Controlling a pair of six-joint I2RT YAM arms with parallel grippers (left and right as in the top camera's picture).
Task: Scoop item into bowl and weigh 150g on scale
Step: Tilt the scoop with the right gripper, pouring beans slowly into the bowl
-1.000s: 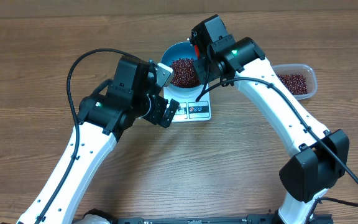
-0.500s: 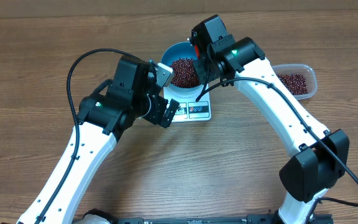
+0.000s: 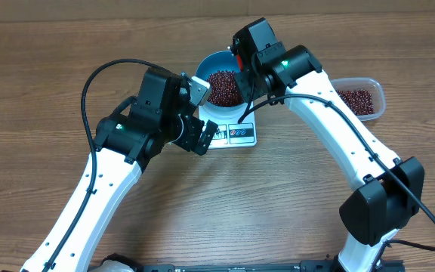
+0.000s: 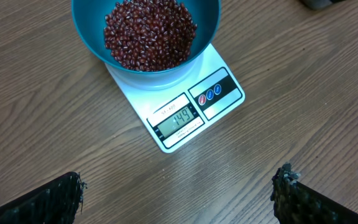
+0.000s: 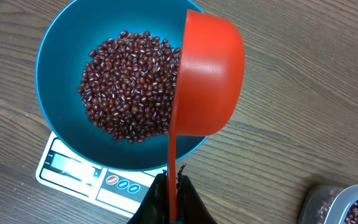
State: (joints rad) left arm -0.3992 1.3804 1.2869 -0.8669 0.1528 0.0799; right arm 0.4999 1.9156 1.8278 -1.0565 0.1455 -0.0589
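Black fingertips (image 4: 64,198) of my left gripper (image 4: 178,193) frame the bottom of its wrist view. They are spread as wide as they go, with nothing between them but bare wooden table (image 4: 42,124). Just beyond them sits the white scale (image 4: 222,65), its display (image 4: 178,119) turned toward me and reading 149, with three small round symbols beside it. The blue bowl (image 4: 82,18) stands on the scale's far part and overhangs the platform. The red-brown beans (image 4: 148,34) lie heaped in its bottom, well below the rim.

On the other side, my right gripper (image 5: 171,196) is clamped tight on the thin handle of an orange-red scoop (image 5: 210,81). The scoop is turned on its side over the bowl's right rim, its mouth facing the beans. I cannot tell whether anything is in it.

From overhead, both arms meet at the scale, and the left gripper hangs just short of its near-left corner. Farthest out to the right, well apart from the bowl, a clear plastic tub (image 3: 378,91) holds more beans.
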